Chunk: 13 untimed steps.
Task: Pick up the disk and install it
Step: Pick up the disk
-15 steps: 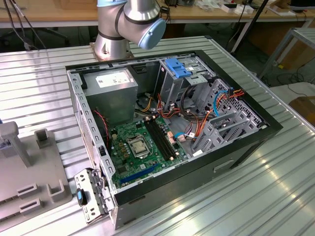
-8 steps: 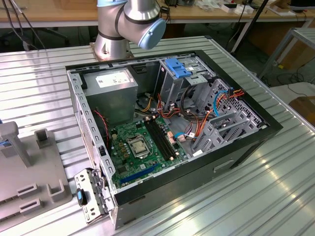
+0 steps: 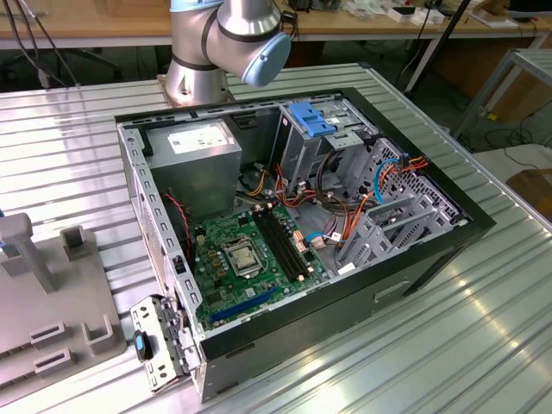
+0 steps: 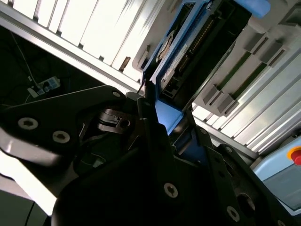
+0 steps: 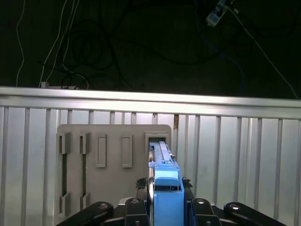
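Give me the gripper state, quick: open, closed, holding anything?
The gripper is closed on the disk, gripping its blue carrier edge-on.

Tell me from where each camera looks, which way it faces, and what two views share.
Exterior view: off the arm, looking down at the open computer case on the ribbed table; the arm's base joint shows.
First wrist view: on the wrist, looking along the gripper and the disk toward the grey slotted fixture.
Second wrist view: on the wrist, close beside the gripper, facing the disk.
Shared: both wrist views show the gripper shut on the disk.
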{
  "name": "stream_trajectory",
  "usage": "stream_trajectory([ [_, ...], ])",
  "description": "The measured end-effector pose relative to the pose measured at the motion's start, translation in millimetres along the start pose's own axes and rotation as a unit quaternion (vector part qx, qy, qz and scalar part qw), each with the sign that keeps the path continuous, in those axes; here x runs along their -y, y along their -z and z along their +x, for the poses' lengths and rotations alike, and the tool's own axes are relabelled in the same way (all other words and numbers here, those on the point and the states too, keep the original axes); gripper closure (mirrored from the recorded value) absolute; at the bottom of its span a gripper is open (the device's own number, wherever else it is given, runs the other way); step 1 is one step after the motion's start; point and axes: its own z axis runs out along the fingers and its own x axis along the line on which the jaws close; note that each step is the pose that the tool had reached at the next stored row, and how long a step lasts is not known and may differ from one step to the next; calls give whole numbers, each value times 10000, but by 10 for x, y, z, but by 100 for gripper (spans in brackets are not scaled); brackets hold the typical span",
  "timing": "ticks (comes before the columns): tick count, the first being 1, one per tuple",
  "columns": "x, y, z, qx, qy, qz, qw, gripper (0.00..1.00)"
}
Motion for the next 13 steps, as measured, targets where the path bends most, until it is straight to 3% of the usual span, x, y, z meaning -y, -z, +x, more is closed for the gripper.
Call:
stream_trajectory([
  [3, 0, 91, -1, 0, 0, 0, 10000, 63],
  [5, 1, 186, -2, 0, 0, 0, 10000, 63],
  [13, 1, 394, -5, 1, 0, 0, 10000, 63],
])
